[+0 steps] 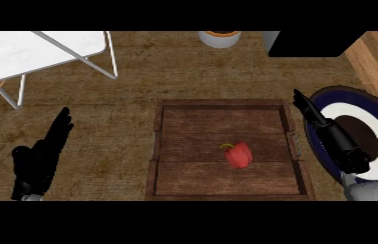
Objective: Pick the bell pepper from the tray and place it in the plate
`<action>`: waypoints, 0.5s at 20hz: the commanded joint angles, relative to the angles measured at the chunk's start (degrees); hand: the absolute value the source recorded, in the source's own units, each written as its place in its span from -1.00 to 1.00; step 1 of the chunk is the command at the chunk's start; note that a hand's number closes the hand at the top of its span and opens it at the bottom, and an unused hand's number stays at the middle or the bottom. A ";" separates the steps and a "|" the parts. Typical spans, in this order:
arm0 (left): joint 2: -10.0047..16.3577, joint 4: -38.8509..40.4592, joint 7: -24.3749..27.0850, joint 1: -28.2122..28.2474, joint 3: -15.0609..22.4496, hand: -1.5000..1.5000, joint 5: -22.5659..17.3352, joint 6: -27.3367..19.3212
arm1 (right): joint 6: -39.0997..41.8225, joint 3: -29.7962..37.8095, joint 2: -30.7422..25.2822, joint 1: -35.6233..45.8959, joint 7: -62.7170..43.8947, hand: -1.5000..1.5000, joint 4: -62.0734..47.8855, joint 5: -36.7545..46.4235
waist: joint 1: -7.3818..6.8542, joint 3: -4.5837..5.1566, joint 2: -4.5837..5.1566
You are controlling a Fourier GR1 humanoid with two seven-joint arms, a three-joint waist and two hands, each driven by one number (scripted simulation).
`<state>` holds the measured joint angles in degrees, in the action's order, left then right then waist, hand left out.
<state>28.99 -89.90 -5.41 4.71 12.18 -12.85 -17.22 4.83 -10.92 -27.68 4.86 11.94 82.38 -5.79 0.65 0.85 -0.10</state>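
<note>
On the wooden tray (192, 123) the red bell pepper (238, 155) lies free, the right hand (330, 131) hangs straight-fingered and empty over the plate (358, 110)'s left rim, and the left hand (40, 158) rests open at the lower left.

Kitchen counter: a wooden tray (221, 104) holding a bell pepper (238, 155) sits on the speckled brown worktop (184, 73) beside the fingers (308, 112) of the right hand (341, 143), a plate (353, 117) beneath them

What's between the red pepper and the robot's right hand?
Head view: only bare tray wood and its right rim lie between the bell pepper and right hand.
</note>
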 commanded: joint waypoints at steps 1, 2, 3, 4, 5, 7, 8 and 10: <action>-0.62 -2.16 2.84 -1.73 0.68 0.00 1.14 1.73 | 3.86 -1.84 0.48 4.81 -9.87 -1.00 -2.41 -1.40 | -1.35 -0.81 0.17; -1.04 -0.67 3.57 -6.85 1.96 0.00 1.66 3.03 | 7.31 -4.27 0.52 7.95 -15.00 -1.00 -6.24 -2.55 | -2.09 -0.69 0.96; 0.09 -3.76 4.67 -8.57 2.55 0.00 2.06 4.55 | 9.69 -6.45 0.96 7.41 -18.92 -1.00 -8.09 -3.44 | -3.30 -0.64 1.36; 1.09 -6.23 5.39 -10.22 2.58 0.00 2.05 5.87 | 12.08 -7.57 1.49 7.23 -21.86 -1.00 -10.43 -4.98 | -4.55 -0.70 1.66; 0.82 -7.11 7.00 -12.04 3.80 0.00 3.13 6.59 | 13.84 -9.16 2.39 7.87 -25.55 -1.00 -11.92 -5.89 | -5.41 -0.57 2.42; 0.29 -8.73 7.11 -13.92 5.96 0.00 2.34 9.32 | 18.42 -16.07 -8.20 14.38 -25.35 -1.00 -8.90 7.64 | -7.71 0.08 1.52; 0.20 -8.59 7.71 -14.38 6.74 0.00 2.07 10.71 | 20.89 -17.16 -9.34 17.18 -26.03 -1.00 -9.18 8.94 | -7.74 -0.20 1.64; -0.19 -7.58 7.87 -16.51 7.26 0.00 1.72 12.21 | 24.64 -21.43 -6.72 23.26 -30.12 -1.00 -8.88 10.91 | -7.50 -0.39 1.64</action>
<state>29.15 -96.86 1.11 -7.97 17.51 -10.85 -8.48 22.47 -25.07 -32.36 19.34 -12.16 73.92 -1.20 -5.51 0.59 1.42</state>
